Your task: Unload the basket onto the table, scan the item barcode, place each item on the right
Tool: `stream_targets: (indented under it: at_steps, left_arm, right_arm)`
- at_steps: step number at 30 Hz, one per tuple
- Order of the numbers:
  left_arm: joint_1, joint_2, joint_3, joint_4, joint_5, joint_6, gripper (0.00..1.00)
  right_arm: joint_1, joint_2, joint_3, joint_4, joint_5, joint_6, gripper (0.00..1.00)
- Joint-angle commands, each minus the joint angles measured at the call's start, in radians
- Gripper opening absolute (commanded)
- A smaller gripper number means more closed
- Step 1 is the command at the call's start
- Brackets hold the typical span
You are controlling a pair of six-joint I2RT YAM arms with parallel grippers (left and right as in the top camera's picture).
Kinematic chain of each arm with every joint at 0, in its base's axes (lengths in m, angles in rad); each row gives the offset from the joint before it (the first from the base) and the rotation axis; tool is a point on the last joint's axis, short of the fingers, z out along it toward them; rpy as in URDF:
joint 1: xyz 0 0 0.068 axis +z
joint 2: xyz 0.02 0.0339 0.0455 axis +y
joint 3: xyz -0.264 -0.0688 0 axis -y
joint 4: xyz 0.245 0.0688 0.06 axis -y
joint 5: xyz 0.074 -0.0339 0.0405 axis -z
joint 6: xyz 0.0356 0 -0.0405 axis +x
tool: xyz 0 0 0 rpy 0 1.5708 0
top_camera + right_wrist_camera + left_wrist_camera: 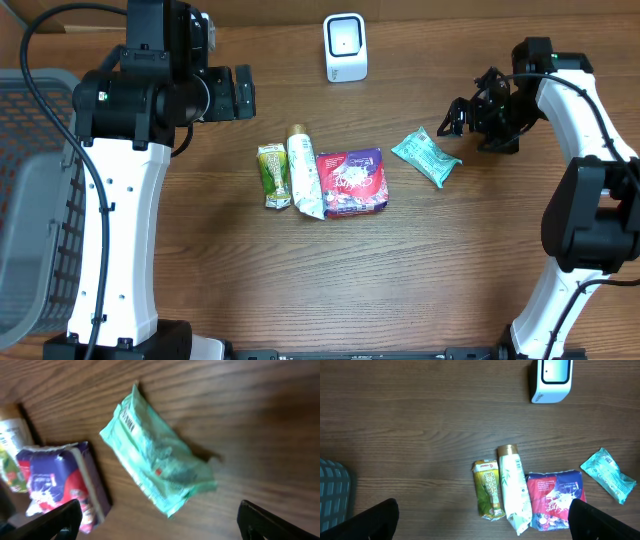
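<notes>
- Upper right of the overhead view: right hand (468, 108), spread wide, gripping nothing.
- Just down and left of it, flat on the wooden desk (450, 260): teal packet (425, 157), crinkled, lying on a slant, near the hand but not in it.
- Right wrist view now: teal packet dead centre, black fingers (50, 521) parked in the two bottom corners, only bare wood between them.
- Dark print near the packet's upper-left end in that view, too blurred to call a barcode.
- Top centre of the overhead view: white barcode scanner (345, 47), standing upright, well apart from the teal packet.
- Below the scanner, mid-desk, a tight little row: green packet (273, 175), white tube with a gold cap (304, 180), purple-and-red packet (351, 183), side by side and touching.
- Upper left of the overhead view: left hand (243, 92), also wide open, also empty, hanging over bare wood up and left of that row.
- Left wrist view: dark fingers (375, 521) in the bottom corners, far apart, with the row, the scanner and the teal packet all in sight.
- Far left edge of the overhead view: grey mesh basket (30, 200).
</notes>
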Motion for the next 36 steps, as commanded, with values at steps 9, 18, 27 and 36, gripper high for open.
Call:
stream_targets:
  at_steps: [9, 18, 27, 36]
  left_arm:
    - [-0.002, 0.001, 0.009, 0.001, -0.005, 0.008, 0.99]
    - [-0.002, 0.001, 0.009, 0.001, -0.006, 0.008, 1.00]
    - [-0.002, 0.001, 0.009, 0.001, -0.005, 0.008, 0.99]
    - [-0.002, 0.002, 0.009, 0.001, -0.005, 0.008, 0.99]
  right_arm:
    - [-0.037, -0.016, -0.215, 0.104, -0.106, 0.188, 0.79]
    - [-0.036, -0.016, -0.337, 0.321, -0.117, 0.364, 0.62]
    - [-0.006, -0.016, -0.445, 0.521, -0.113, 0.497, 0.53]
    - [0.006, -0.016, -0.475, 0.680, -0.076, 0.389, 0.04]
